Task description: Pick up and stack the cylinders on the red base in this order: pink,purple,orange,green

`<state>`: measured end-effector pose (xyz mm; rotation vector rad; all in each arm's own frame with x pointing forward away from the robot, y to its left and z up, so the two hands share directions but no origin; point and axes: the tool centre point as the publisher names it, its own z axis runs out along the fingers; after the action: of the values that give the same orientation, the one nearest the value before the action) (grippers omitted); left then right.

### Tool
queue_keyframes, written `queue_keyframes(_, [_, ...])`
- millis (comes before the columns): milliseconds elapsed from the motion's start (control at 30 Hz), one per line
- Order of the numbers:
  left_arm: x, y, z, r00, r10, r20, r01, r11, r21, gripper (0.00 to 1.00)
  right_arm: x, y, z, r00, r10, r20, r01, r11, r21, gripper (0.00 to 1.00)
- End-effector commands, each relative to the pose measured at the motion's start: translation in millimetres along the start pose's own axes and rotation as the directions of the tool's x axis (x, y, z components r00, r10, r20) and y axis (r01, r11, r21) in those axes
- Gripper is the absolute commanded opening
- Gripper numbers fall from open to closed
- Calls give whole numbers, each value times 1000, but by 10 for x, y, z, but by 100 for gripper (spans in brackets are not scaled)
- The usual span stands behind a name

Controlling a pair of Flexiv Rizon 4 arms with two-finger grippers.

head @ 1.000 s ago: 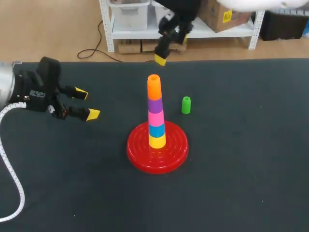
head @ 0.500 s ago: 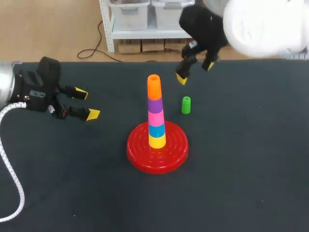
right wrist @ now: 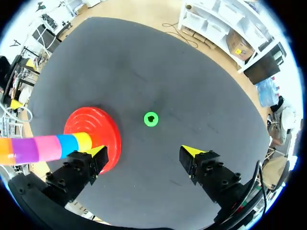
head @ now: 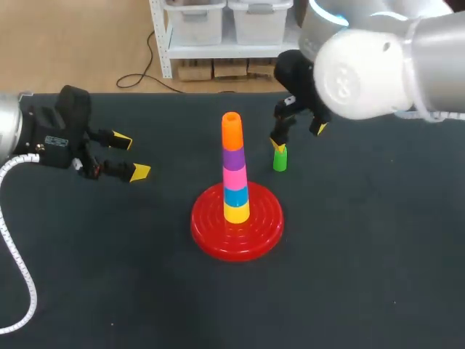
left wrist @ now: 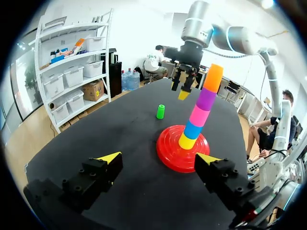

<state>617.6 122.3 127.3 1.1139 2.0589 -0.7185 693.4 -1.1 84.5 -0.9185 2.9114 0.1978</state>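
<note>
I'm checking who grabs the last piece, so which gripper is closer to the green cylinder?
Right. The right gripper hangs open just above the green cylinder; the left gripper sits open well off, on the other side of the red base.

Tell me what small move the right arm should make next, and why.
Probably ease the right gripper forward and down until its open fingers straddle the green cylinder, which stands on the table just ahead of them; the orange cylinder already tops the stack, so green is next.
</note>
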Motion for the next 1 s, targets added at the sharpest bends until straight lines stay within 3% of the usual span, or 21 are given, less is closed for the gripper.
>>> queue_keyframes(33, [23, 0, -2, 1000, 3, 10, -3, 1000, 0, 100, -131, -27, 141, 1000, 3, -23, -3, 1000, -1, 100])
queue_keyframes(367, [23, 0, -2, 1000, 3, 10, -3, 1000, 0, 100, -173, -74, 394, 999, 20, -46, -19, 1000, 8, 100])
queue_keyframes(1000, [23, 0, -2, 1000, 3, 10, -3, 1000, 0, 100, -356, -135, 567, 998, 58, -38, -55, 997, 60, 100])
